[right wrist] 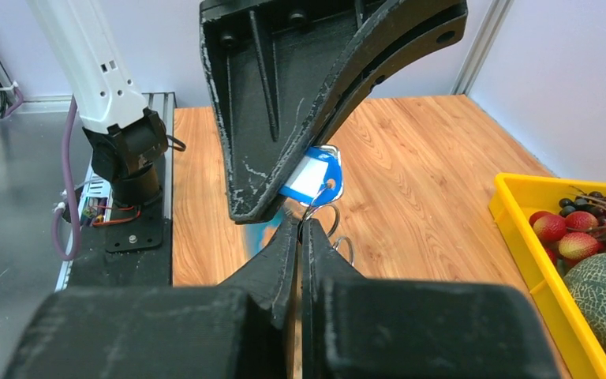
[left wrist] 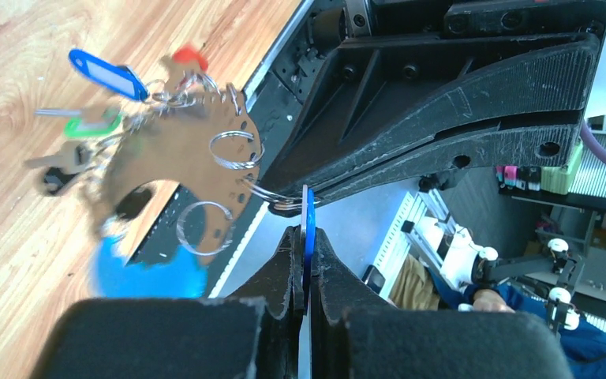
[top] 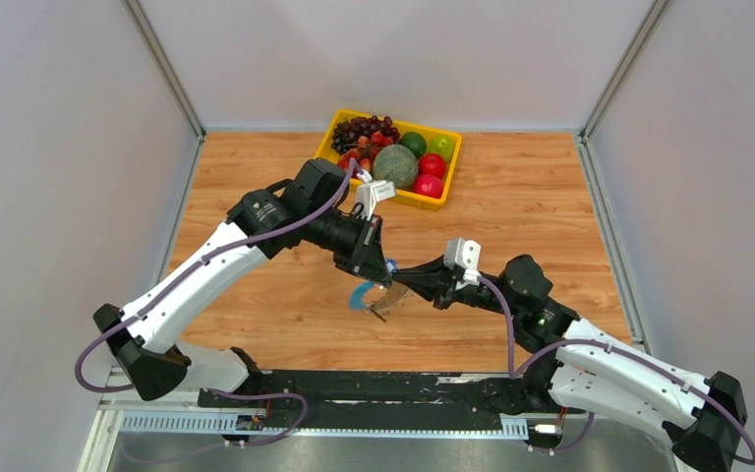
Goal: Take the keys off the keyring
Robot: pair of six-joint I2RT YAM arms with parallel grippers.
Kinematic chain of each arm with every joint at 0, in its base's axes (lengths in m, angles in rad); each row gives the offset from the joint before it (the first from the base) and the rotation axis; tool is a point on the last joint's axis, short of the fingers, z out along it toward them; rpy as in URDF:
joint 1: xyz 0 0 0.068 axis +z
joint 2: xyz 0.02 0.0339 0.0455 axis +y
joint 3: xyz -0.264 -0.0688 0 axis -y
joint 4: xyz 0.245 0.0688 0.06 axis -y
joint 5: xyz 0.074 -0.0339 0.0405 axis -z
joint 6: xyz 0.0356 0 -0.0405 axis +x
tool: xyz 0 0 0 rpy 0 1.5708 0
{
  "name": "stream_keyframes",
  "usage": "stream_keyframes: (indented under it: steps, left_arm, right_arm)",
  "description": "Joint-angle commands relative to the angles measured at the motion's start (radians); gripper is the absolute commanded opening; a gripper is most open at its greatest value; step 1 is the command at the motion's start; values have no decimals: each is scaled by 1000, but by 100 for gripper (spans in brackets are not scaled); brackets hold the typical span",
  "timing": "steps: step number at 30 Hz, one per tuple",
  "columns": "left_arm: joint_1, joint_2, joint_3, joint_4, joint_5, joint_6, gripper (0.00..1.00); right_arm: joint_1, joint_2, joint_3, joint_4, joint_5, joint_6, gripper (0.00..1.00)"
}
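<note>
1. At worktop [top: 531, 197] centre, the left jaws and right jaws meet tip to tip. The keyring [top: 385, 300] hangs just below them.
2. Left jaws: closed flat on a thin blue tag [left wrist: 308, 213] with a white label.
3. Right jaws: closed on a small split ring [right wrist: 319, 212] that touches the tag at its hole.
4. Keyring: a curved flat piece with holes along its edge, carrying several more split rings. It is blurred in the left wrist view.
5. Keys [left wrist: 67, 158]: bunched on the side of the keyring away from the jaws, all attached. Blue, green and red plastic parts show among them.
6. Contact between keyring and worktop: none.
7. Yellow tray [top: 423, 204]: at the far edge, well apart from the jaws, filled with fruit.
</note>
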Motion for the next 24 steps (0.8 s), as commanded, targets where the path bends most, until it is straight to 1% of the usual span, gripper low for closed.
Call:
stream_keyframes:
  steps: [1, 5, 10, 13, 17, 20, 24]
  left_arm:
    - [21, -52, 9, 92, 18, -27, 0]
    - [50, -59, -8, 121, 33, -44, 0]
    - [58, -52, -36, 150, 55, -53, 0]
    - [59, -48, -75, 165, 73, -54, 0]
    - [57, -39, -148, 201, 141, -62, 0]
    - [55, -34, -191, 215, 152, -61, 0]
    - [54, -31, -208, 235, 161, -59, 0]
  right_arm:
    - [2, -55, -2, -23, -16, -7, 0]
    - [3, -69, -6, -50, -57, -14, 0]
    - [3, -66, 5, -66, -103, -17, 0]
    - [3, -74, 13, -65, -117, -25, 0]
    - [2, -69, 17, -50, -122, -57, 0]
    - [2, -80, -21, 21, -127, -79, 0]
    - [3, -139, -113, 181, -142, -104, 0]
